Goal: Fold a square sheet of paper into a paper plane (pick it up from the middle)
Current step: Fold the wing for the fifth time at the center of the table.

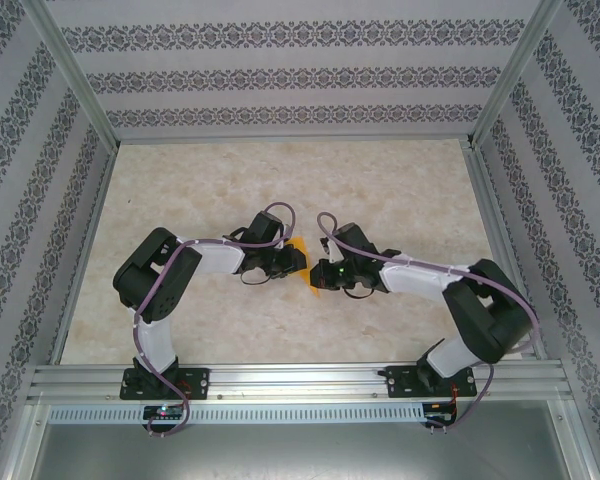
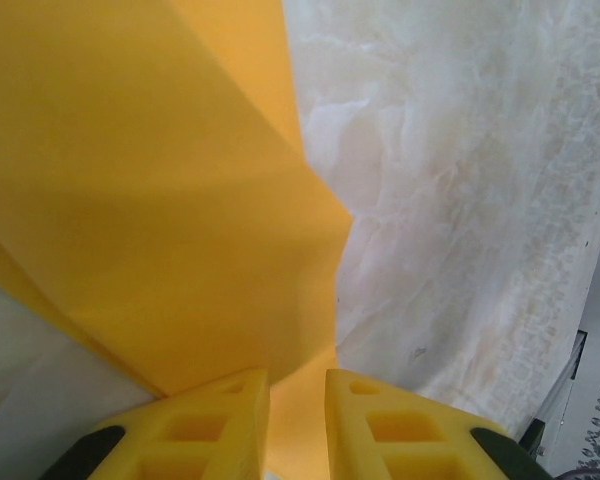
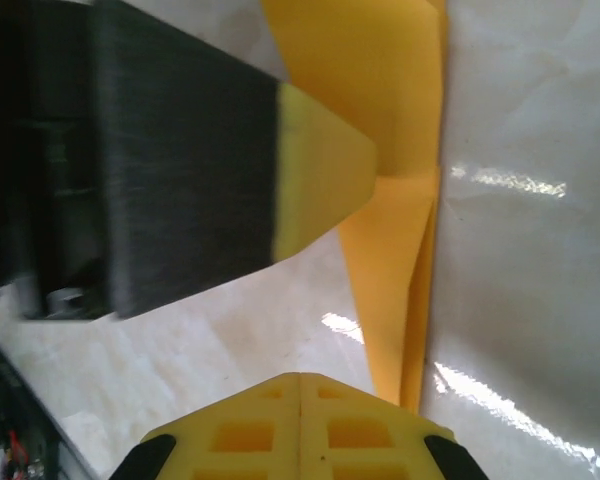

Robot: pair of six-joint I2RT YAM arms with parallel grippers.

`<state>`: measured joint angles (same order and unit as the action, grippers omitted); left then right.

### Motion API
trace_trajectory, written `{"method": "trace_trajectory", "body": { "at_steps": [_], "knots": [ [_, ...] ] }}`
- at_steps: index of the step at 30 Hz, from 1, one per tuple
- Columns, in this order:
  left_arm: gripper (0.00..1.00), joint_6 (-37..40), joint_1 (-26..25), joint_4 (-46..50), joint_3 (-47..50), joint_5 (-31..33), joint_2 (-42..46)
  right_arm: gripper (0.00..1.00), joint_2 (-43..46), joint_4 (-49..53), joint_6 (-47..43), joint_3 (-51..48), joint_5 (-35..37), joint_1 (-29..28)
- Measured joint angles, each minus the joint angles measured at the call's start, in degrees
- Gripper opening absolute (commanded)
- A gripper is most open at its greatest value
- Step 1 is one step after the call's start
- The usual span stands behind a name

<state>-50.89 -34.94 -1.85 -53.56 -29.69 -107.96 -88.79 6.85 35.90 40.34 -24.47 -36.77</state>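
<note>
The orange sheet of paper (image 1: 302,248) lies partly folded on the table between my two grippers, with creased flaps and a narrow tapering end (image 3: 390,300). My left gripper (image 1: 292,260) is down on it. In the left wrist view its yellow fingers (image 2: 225,420) stand a small gap apart, and the paper (image 2: 160,200) runs under and between them. My right gripper (image 3: 300,380) is shut with nothing in it, its tip just beside the paper's narrow end. One left fingertip (image 3: 320,170) rests on the paper's folded edge.
The pale marbled tabletop (image 1: 280,180) stretches away behind the grippers. Patterned walls and metal posts (image 1: 85,90) close it in at the back and sides. A metal rail (image 1: 300,380) carries the arm bases along the near edge.
</note>
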Motion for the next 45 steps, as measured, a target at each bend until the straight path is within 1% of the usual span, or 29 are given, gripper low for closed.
{"method": "trace_trajectory", "body": {
  "at_steps": [2, 7, 10, 16, 27, 32, 45],
  "knots": [
    [0.24, 0.2, 0.0, 0.0, 0.0, 0.0, 0.0, 0.04, -2.5, -0.1, 0.0, 0.3, 0.0, 0.0],
    [0.24, 1.0, 0.0, -0.2, 0.0, -0.3, 0.0, 0.03, -5.1, -1.6, 0.1, -0.1, 0.5, 0.0],
    [0.24, 2.1, 0.0, -0.7, 0.2, -1.0, 0.0, 0.03, -5.5, -3.7, 0.3, -1.2, 0.4, 0.0],
    [0.26, 3.8, 0.0, -8.1, 4.3, -4.0, 1.1, 0.03, -5.5, -5.7, 0.3, -2.2, 0.0, 0.2],
    [0.26, 5.9, -0.9, -9.6, 5.9, -5.7, 2.3, 0.03, -6.1, -6.8, 0.5, -2.2, -0.6, 0.2],
    [0.26, 6.7, -1.2, -9.5, 5.9, -5.3, 2.3, 0.03, -6.1, -6.7, 0.5, -2.2, -0.6, 0.2],
    [0.26, 10.7, -1.9, -3.6, 3.7, 0.0, 2.3, 0.04, -6.1, -7.1, 0.1, -2.7, -1.2, 0.5]
  ]
}}
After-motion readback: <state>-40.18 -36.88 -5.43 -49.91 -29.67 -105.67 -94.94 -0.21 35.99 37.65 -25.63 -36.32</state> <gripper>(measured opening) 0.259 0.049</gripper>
